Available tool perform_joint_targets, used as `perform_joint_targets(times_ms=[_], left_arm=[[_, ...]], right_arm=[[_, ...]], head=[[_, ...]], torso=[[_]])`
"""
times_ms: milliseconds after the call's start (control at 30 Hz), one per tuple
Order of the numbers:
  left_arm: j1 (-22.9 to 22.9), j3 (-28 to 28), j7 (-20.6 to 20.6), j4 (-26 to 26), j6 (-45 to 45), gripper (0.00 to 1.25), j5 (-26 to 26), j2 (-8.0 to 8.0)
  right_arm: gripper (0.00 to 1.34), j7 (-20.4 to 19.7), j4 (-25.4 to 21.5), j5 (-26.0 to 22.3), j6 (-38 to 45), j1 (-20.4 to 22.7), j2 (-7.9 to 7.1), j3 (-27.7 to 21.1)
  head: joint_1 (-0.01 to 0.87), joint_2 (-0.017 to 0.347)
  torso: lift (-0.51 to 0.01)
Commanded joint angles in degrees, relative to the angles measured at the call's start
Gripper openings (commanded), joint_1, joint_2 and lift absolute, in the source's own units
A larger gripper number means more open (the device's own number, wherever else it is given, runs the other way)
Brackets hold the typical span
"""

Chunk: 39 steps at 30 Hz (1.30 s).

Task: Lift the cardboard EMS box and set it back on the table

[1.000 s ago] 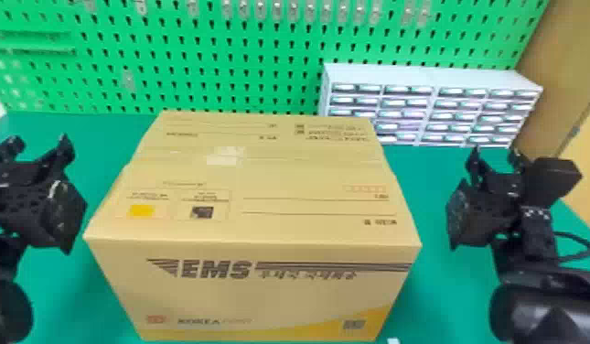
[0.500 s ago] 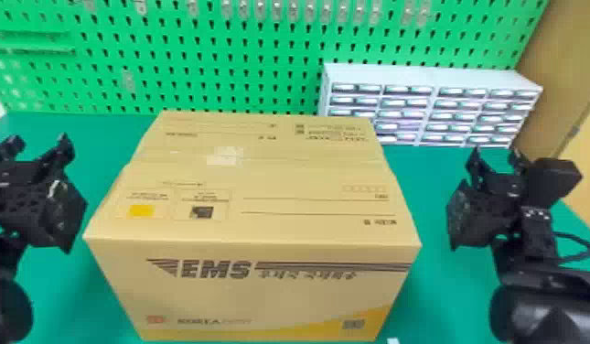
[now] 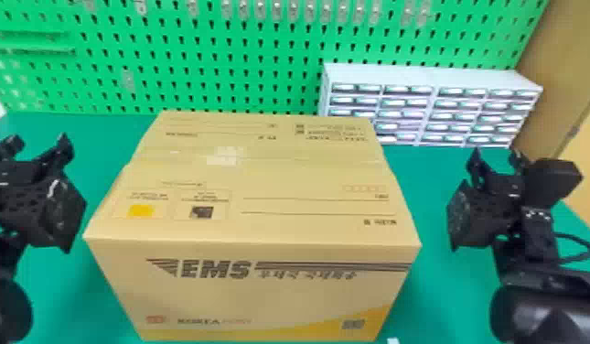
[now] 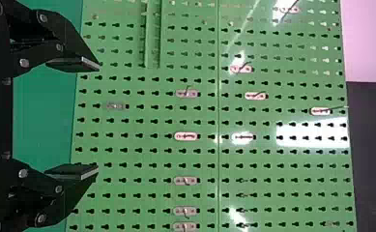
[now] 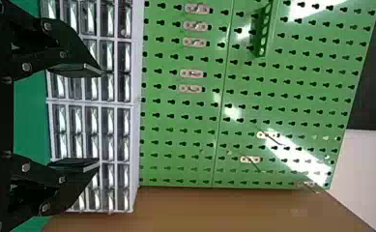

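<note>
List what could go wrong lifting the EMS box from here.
1. Uneven contact: the left end effector and right end effector stand off either side of the EMS box; if one presses first, it may skid or twist on the green table.
2. Slip: the visible sides look flat, without handles, so a weak squeeze might drop it.
3. Collision: the drawer cabinet stands behind its right rear corner; forward drift could bump it.

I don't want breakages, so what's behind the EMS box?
Green pegboard and, at right, a drawer cabinet, its lower left corner covered by the box. The table directly behind it is hidden.
</note>
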Motion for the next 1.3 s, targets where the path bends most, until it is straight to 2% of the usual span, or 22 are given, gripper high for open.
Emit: perform_joint_targets(times_ms=[0, 1267], left_arm=[[-0.17, -0.09, 0.0, -0.04, 0.0, 0.75, 0.01, 0.0], [-0.09, -0.09, 0.0, -0.3, 0.0, 0.75, 0.01, 0.0]], right_arm=[[0.75, 0.0, -0.04, 0.0, 0.01, 0.0, 0.0, -0.01], [0.75, 0.0, -0.21, 0.09, 0.01, 0.0, 0.26, -0.28]], head=[[0.678, -0.015], [0.678, -0.015]], torso=[[-0.092], [-0.092]])
